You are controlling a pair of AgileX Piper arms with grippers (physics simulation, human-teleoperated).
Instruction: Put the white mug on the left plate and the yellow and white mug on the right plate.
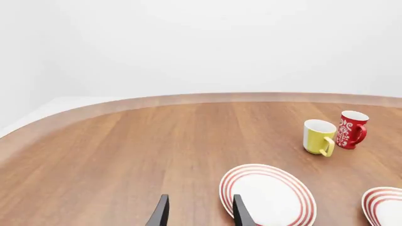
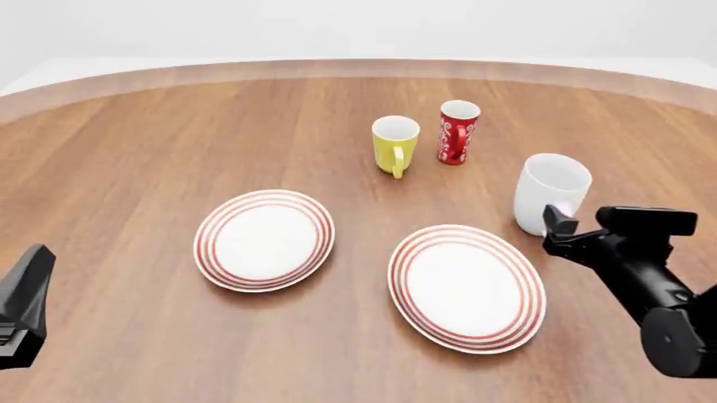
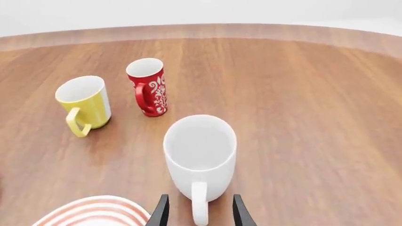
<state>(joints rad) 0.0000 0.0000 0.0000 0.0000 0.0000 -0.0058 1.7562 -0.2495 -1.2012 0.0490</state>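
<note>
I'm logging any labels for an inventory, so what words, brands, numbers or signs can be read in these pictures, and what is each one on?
None: no readable text, brand, number or sign shows in any view.
The red cup bears only white swirl decoration, not letters.
The white mug and the yellow and white mug are plain.
The left plate and the right plate carry only red rings.

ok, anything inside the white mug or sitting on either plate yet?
The white mug looks empty in the right wrist view: bare white inside, though its floor isn't visible. The left plate and right plate both carry nothing. What's beneath the mug is hidden.
</note>
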